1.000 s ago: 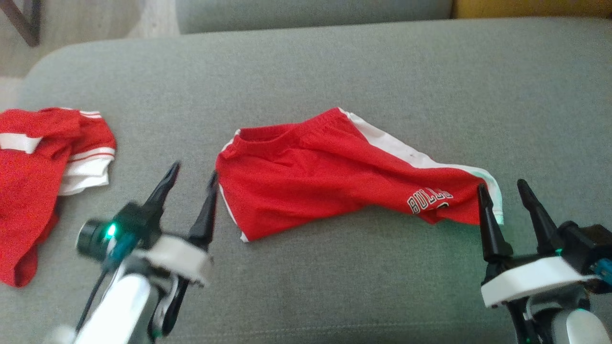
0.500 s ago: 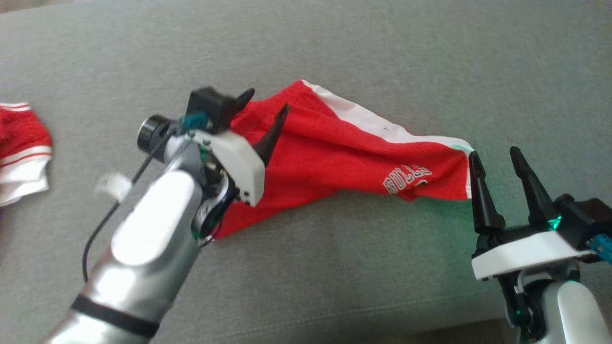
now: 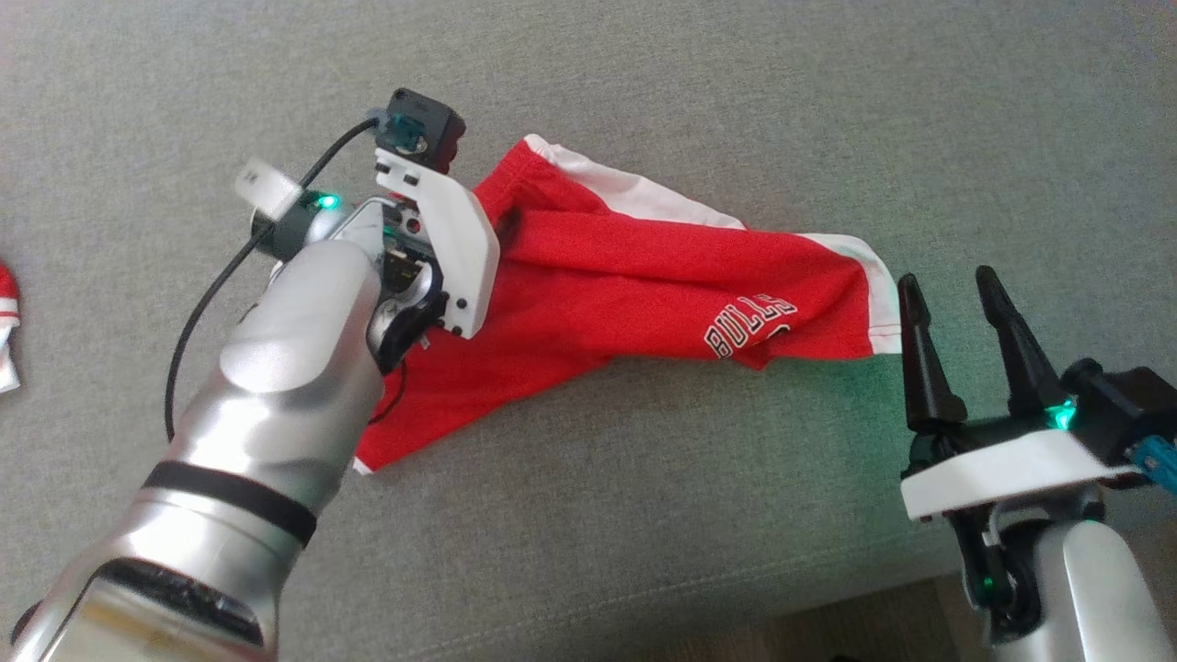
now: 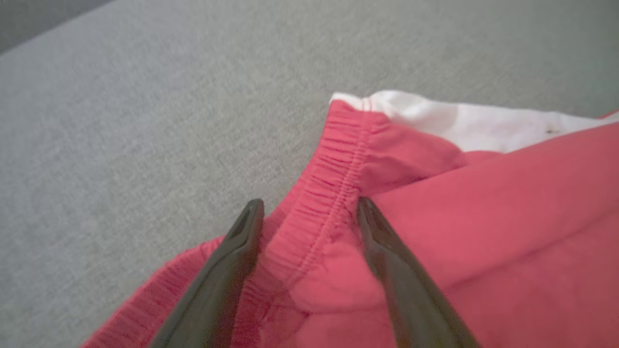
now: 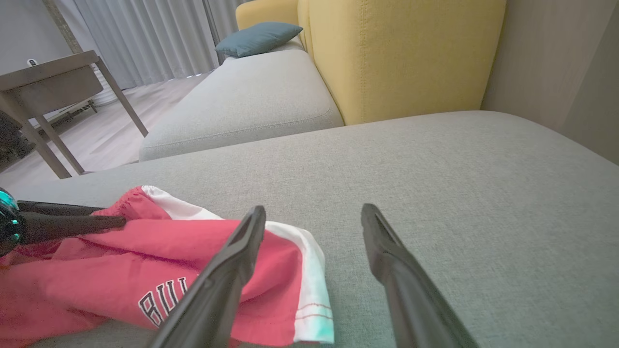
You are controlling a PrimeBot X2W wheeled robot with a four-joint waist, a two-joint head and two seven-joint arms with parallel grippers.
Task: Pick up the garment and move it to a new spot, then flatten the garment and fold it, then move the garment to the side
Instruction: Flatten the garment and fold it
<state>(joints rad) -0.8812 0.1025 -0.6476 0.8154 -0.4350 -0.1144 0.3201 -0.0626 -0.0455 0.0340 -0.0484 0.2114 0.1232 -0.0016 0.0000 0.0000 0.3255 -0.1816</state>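
Head view: left end effector point(image 3: 504, 219), right end effector point(image 3: 947, 285) agape; second garment point(image 3: 7, 322) far left.

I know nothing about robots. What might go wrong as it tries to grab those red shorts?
The left jaws straddle the bunched waistband of the shorts; closing there may pinch just one layer, so the cloth hangs twisted. The right jaws stand open mostly beside the white hem, over bare sofa, so they may miss it and leave that leg dragging.

Matt red cloth shorts point(image 3: 598, 294) on rough grey woven cushion point(image 3: 736, 92).
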